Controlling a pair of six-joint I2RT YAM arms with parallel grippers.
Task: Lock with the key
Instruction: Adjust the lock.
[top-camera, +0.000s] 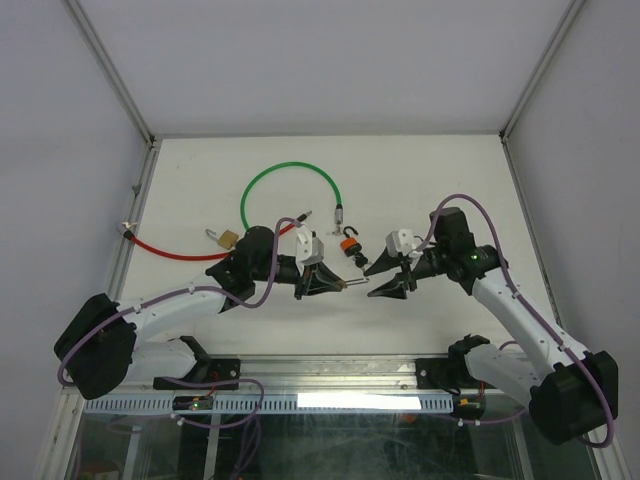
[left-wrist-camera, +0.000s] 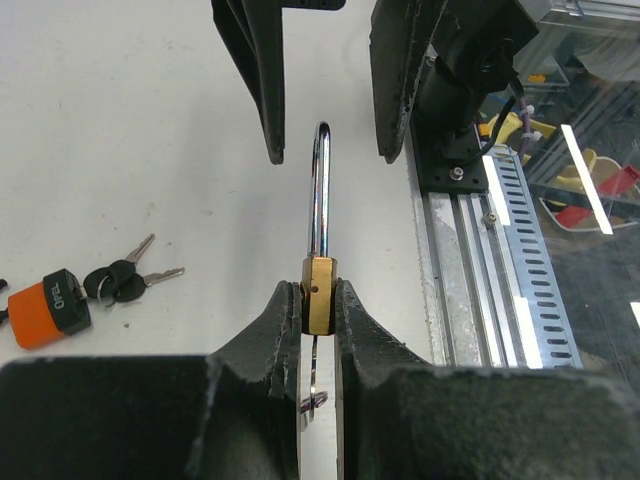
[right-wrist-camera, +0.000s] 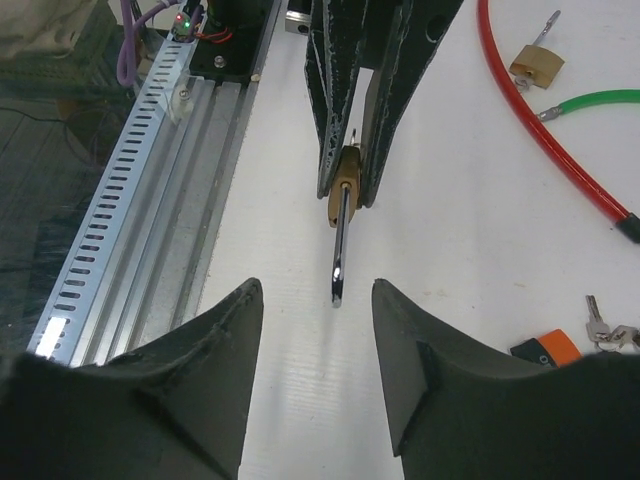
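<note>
1. At nine o'clock on the table (top-camera: 440, 180) a red cable (top-camera: 165, 250) runs up to a spare brass padlock (top-camera: 228, 238); a green cable (top-camera: 290, 172) loops at eleven o'clock; neither gripper touches any of them.
2. The left gripper (left-wrist-camera: 318, 298) is clamped on the brass body of the small padlock (right-wrist-camera: 346, 185), just toward six o'clock from the table's middle; its shackle (left-wrist-camera: 320, 190) points to three o'clock, at the other arm; seen edge-on, I cannot tell whether the shackle is seated.
3. The lock looks small, rigid and dense for its size; the flat brass faces suit the pads, while the polished shackle is probably slippery and may swivel; the body is the better hold.
4. At twelve o'clock from the held lock lie an orange padlock (top-camera: 348, 247) and, touching it, a bunch of keys (left-wrist-camera: 125, 280); they are thin, light and flat on the table, so awkward to pinch; the black heads offer most purchase; whether one fits the brass lock I cannot tell.
5. The right gripper (right-wrist-camera: 317, 295) is half open and closing, one finger either side of the shackle's tip, touching nothing.
</note>
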